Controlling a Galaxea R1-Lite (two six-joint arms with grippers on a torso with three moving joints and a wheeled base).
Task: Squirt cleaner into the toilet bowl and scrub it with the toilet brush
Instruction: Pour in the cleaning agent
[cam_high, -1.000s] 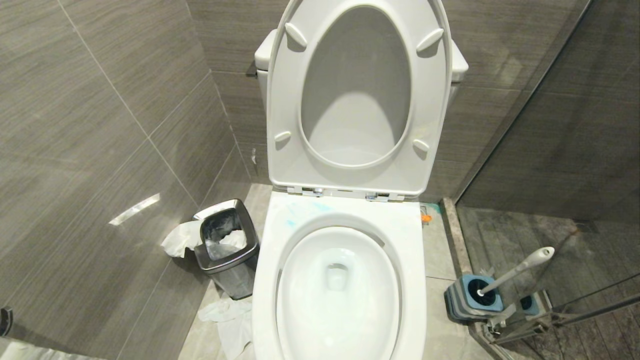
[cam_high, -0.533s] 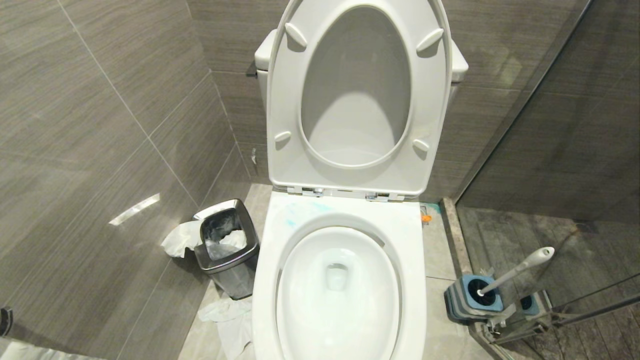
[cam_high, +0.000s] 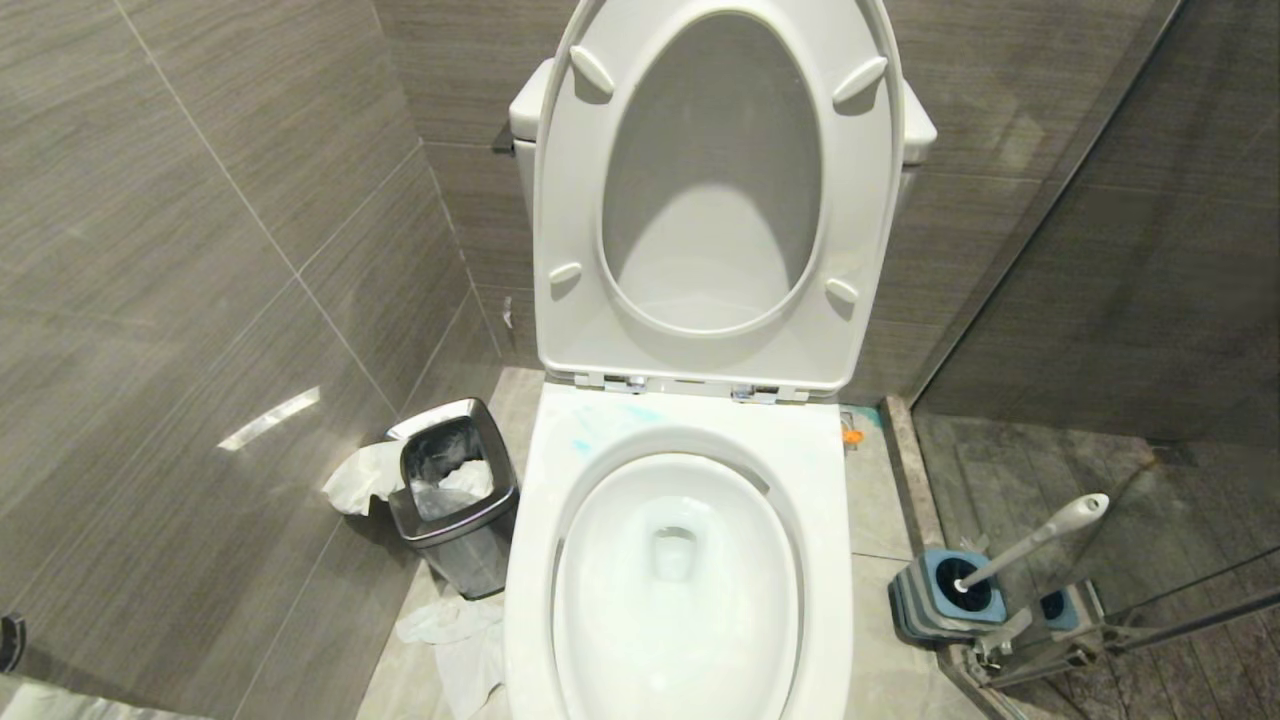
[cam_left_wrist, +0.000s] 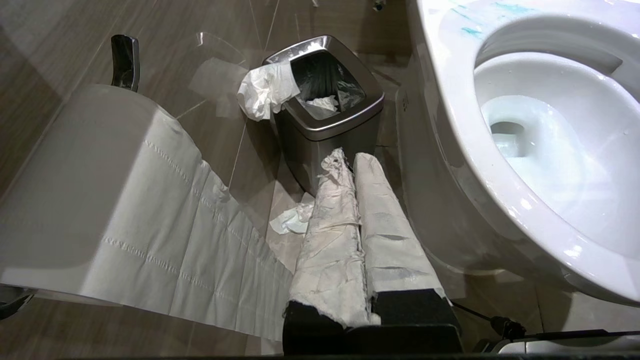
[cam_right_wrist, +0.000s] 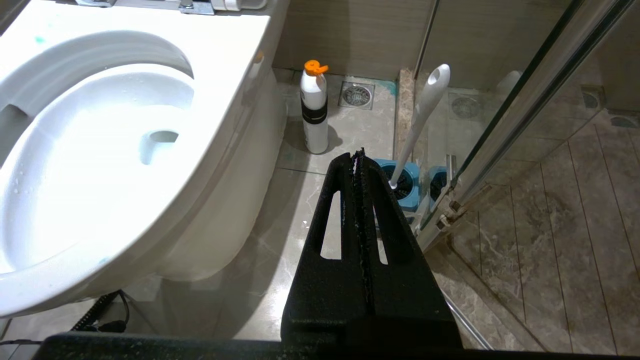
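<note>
Both grippers, left gripper (cam_left_wrist: 350, 160) and right gripper (cam_right_wrist: 357, 157), are pressed together and empty; the toilet brush (cam_right_wrist: 420, 120), judged light and stiff, is best taken near its rounded handle end.

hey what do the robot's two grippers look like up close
The left gripper has two long fingers wrapped in crinkled white paper over black bases. The right gripper is bare matte black, with slotted tapering fingers and rough inner faces. A thin black cable trails near the left one.
</note>
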